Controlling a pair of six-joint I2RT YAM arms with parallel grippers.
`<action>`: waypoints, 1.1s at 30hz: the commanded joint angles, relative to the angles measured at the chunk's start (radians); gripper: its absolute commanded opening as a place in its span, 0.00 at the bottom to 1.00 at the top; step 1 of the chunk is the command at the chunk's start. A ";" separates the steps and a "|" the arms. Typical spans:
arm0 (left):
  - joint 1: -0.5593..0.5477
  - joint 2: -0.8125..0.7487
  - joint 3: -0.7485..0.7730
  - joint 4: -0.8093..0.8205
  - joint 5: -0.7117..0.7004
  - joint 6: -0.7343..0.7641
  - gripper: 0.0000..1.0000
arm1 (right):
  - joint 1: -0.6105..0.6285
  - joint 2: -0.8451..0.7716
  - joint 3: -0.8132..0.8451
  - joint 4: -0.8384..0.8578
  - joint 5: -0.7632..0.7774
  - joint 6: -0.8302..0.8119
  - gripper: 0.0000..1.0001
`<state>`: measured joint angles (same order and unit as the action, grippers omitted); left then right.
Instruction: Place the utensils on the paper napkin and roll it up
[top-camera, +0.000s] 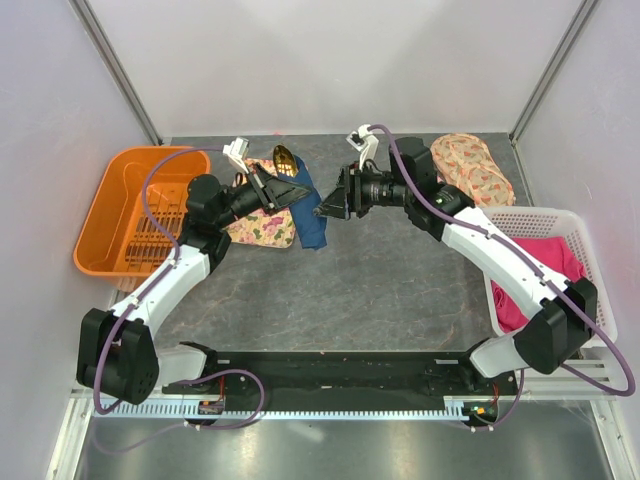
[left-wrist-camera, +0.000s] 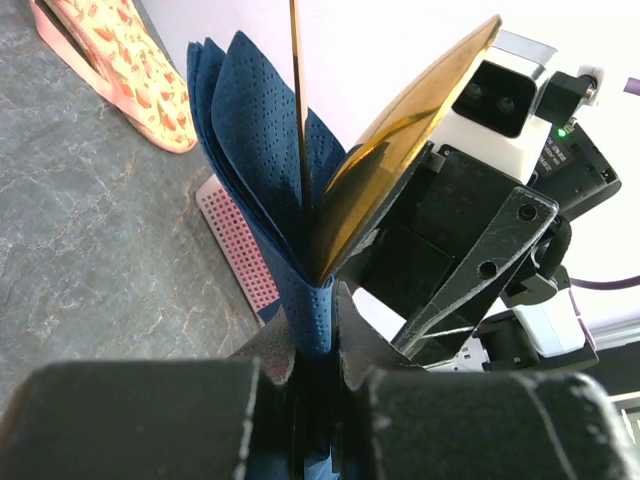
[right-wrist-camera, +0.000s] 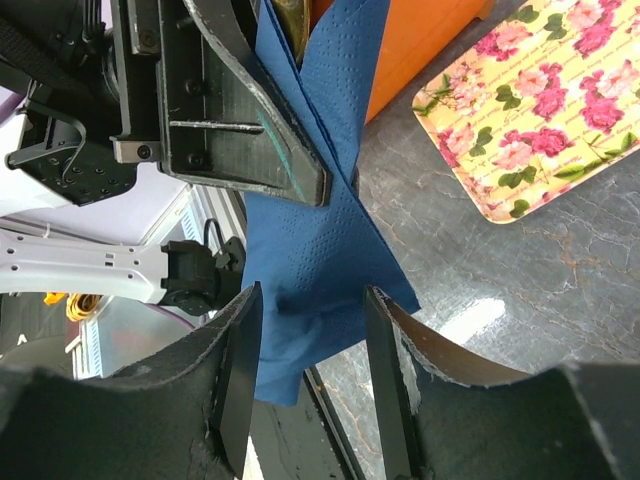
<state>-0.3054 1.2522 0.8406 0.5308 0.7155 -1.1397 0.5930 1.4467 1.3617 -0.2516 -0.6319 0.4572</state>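
Two risks, larger first. The paper napkin (right-wrist-camera: 310, 250), thin dimpled navy tissue, is held high above the table, pinched tight in the left gripper (left-wrist-camera: 315, 348). The right gripper (right-wrist-camera: 312, 375), jaws apart around its loose corner, could tear it by pulling. The utensils (left-wrist-camera: 400, 140), slim polished gold metal, sit loosely in the fold and could slide out.
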 joint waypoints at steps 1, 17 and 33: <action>-0.009 -0.017 0.043 0.077 0.021 -0.008 0.02 | 0.008 0.004 -0.004 0.037 -0.014 0.009 0.53; -0.023 -0.011 0.043 0.080 0.016 -0.006 0.02 | 0.027 0.030 -0.029 0.124 -0.074 0.100 0.51; -0.038 -0.010 0.041 0.080 0.015 0.003 0.02 | 0.030 0.043 -0.078 0.270 -0.147 0.219 0.00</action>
<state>-0.3378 1.2522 0.8406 0.5415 0.7269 -1.1397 0.6140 1.4895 1.2957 -0.0738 -0.7403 0.6506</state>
